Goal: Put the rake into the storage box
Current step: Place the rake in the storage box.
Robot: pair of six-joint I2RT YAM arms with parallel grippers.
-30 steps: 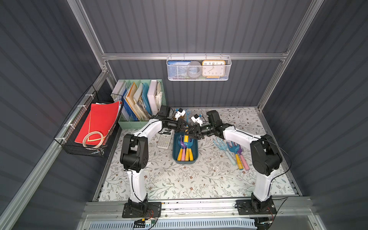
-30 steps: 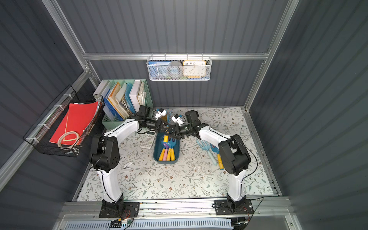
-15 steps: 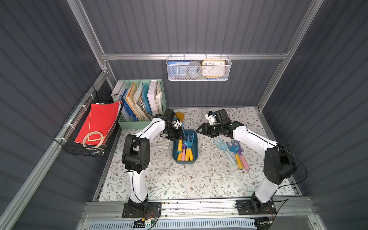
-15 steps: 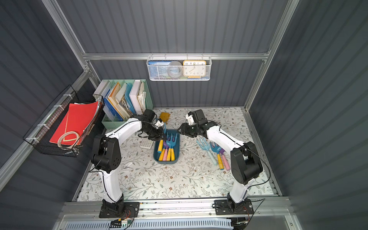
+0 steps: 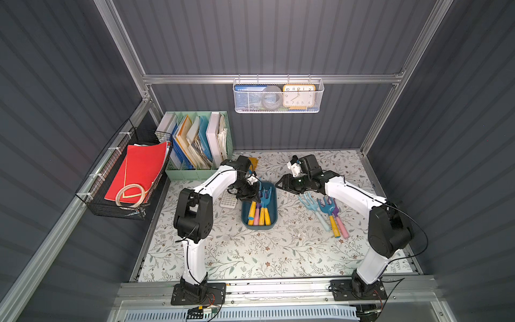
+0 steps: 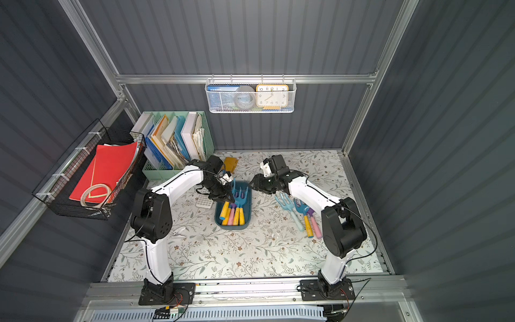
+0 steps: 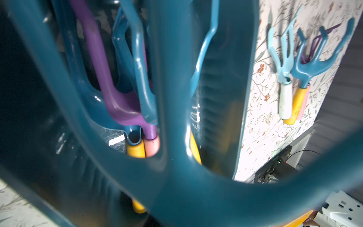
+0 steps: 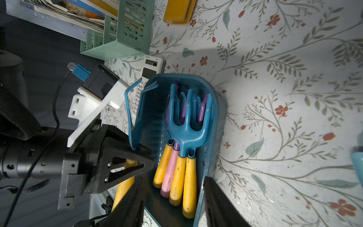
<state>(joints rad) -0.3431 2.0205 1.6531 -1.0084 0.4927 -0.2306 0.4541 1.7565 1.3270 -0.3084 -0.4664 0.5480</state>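
left gripper point(image 6: 227, 196): jaws clamped on rake point(image 8: 135, 118) by its yellow handle.
box point(image 8: 213, 137): just under those jaws, rake head tilted above its edge; four tools point(image 8: 184, 137) lie inside.
right gripper point(image 8: 174, 177): jaws half apart, empty, box ahead.
three tools point(image 5: 328, 209): on mat point(image 5: 278, 251), beside right jaws.

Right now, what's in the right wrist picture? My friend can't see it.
The left gripper holds a blue plastic rake with a yellow handle at the edge of a dark teal plastic tub holding more rakes. The right gripper hangs open above.
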